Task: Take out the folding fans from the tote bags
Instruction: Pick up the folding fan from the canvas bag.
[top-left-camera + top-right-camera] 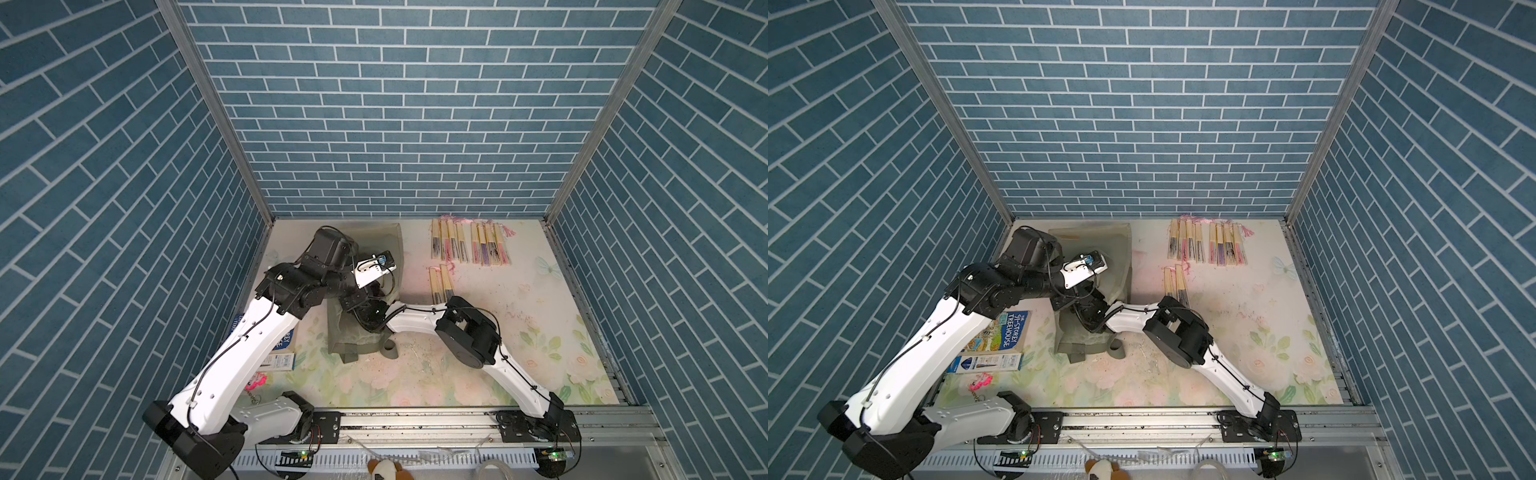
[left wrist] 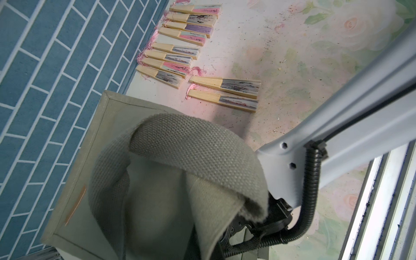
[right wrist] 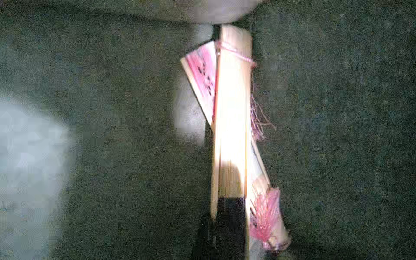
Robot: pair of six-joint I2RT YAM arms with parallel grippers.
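Right wrist, folding fans inside tote bag, right tool gripping one

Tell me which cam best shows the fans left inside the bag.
Right wrist view: it looks inside the bag, where two crossed fans show, blurry. In both top views the bag's fabric hides them. The left wrist view shows only the bag's outside and the laid-out fans.

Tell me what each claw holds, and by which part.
Right claw, inside the tote bag, pinches a folding fan by one end. Left claw is hidden, apparently gripping the bag's strap.
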